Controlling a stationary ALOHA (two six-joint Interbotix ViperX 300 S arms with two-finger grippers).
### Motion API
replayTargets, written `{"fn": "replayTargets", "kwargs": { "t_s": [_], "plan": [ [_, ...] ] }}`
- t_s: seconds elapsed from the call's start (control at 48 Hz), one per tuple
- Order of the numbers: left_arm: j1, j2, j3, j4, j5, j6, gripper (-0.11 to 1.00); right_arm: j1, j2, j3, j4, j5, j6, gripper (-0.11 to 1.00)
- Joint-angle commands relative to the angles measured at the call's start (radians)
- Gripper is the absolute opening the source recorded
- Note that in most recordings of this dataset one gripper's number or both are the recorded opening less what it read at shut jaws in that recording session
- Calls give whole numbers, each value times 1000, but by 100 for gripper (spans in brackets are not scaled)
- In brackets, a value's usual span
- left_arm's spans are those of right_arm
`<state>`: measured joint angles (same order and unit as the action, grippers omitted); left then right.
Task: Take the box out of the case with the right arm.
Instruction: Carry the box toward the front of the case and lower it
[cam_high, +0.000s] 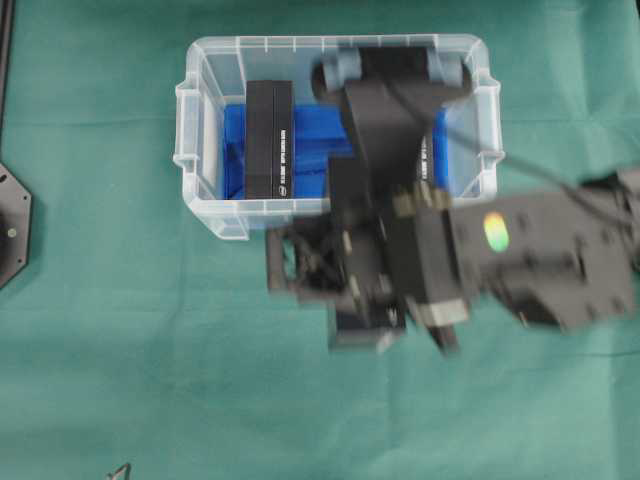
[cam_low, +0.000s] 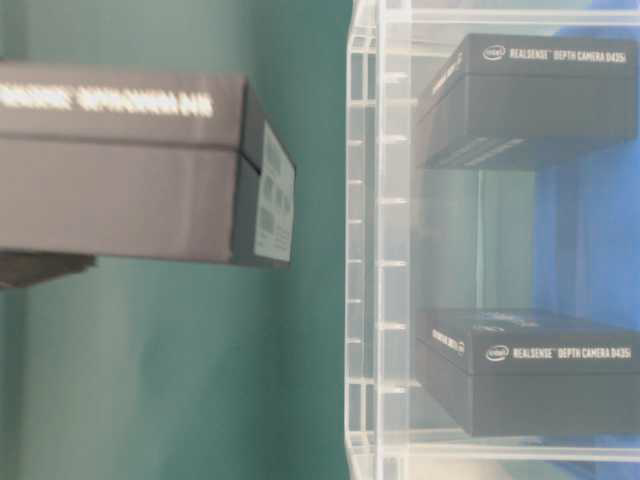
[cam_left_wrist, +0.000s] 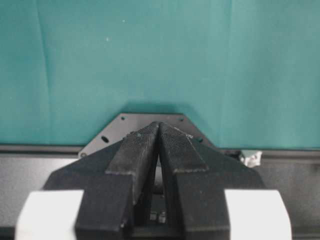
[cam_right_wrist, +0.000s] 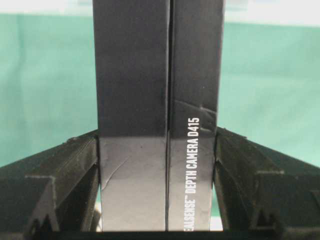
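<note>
My right gripper (cam_right_wrist: 157, 135) is shut on a black box (cam_right_wrist: 157, 75) printed "DEPTH CAMERA D415", one finger pressed on each broad side. In the table-level view this box (cam_low: 120, 160) hangs outside the clear wall of the case (cam_low: 365, 250), with a gap between its end and the rim. From overhead, my right arm (cam_high: 540, 255) reaches in from the right over the front wall of the case (cam_high: 200, 120) and hides the held box. Over bare green cloth, my left gripper (cam_left_wrist: 159, 127) is shut with nothing in it.
Two more black boxes stand inside the case on its blue lining: one at the left (cam_high: 268, 140) (cam_low: 530, 100), the other (cam_low: 530, 370) mostly under my arm from overhead. A black base plate (cam_high: 10, 230) sits at the left edge. Green cloth (cam_high: 150, 380) covers the table.
</note>
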<state>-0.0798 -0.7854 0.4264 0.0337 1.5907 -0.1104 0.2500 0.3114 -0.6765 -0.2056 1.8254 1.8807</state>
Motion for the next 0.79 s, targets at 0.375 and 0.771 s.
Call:
{"fn": "replayTargets", "kwargs": {
  "t_s": [0.375, 0.771],
  "plan": [
    [-2, 3, -25, -2, -3, -2, 0, 100, -28, -31, -11, 5, 89, 65],
    [-2, 3, -25, -2, -5, -2, 0, 95, 9, -21, -15, 12, 94, 65]
  ]
}}
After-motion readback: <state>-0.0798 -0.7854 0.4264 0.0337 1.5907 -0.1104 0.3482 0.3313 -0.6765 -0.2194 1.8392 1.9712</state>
